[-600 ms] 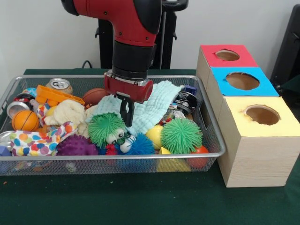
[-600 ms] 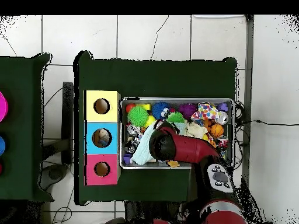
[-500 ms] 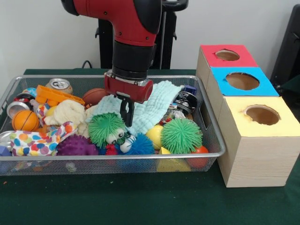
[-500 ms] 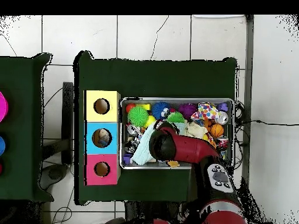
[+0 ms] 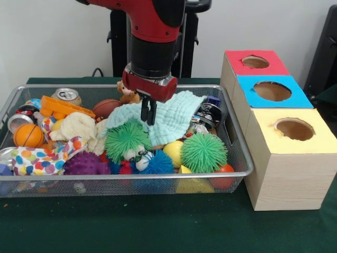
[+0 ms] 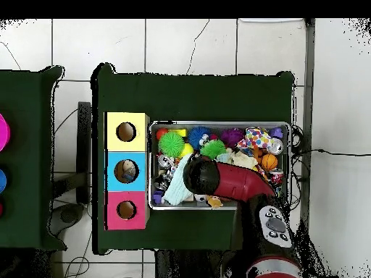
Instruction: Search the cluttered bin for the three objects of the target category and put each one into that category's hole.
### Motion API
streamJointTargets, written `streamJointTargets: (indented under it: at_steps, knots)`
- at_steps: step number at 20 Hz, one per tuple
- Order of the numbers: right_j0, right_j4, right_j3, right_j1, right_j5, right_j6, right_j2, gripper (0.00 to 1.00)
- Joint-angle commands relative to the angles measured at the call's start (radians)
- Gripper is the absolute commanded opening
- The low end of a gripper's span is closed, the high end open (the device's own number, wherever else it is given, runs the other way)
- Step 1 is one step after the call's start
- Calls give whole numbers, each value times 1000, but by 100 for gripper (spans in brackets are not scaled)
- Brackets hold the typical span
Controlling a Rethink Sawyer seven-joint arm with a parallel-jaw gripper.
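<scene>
My gripper (image 5: 149, 120) hangs over the middle of the wire bin (image 5: 231, 142), fingers shut. They are near the upper right spikes of a green spiky ball with a face (image 5: 126, 139), which lies among the clutter and also shows from above (image 6: 212, 149). A second green spiky ball (image 5: 204, 153) sits at the bin's front right. Beside the bin stand three boxes with holes: red (image 5: 255, 62), blue (image 5: 272, 91) and yellow (image 5: 295, 129). In the overhead view the arm (image 6: 217, 177) hides the gripper.
A mint cloth (image 5: 176, 118) lies under the gripper. Around it are a small brown plush toy (image 5: 128, 94), soda cans (image 5: 67, 95), an orange ball (image 5: 27, 135), a purple spiky ball (image 5: 85, 164), a blue one (image 5: 158, 163) and a yellow ball (image 5: 174, 152).
The gripper has risen and shifted slightly right. The green spiky ball with the face shifted slightly in the bin. The brown plush toy behind the gripper now shows.
</scene>
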Motion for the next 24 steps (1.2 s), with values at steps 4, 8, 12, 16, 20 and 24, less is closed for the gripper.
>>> streamJointTargets:
  at_steps: [4,8,12,16,20,24]
  knots:
    - [12,30,37,-38,115,114,7,0]
    - [17,31,29,-38,121,116,3,0]
    - [18,29,20,-47,132,110,-1,0]
    - [20,30,27,-83,157,100,0,0]
    - [25,44,38,-156,234,89,2,0]
    - [8,59,71,-250,306,60,22,0]
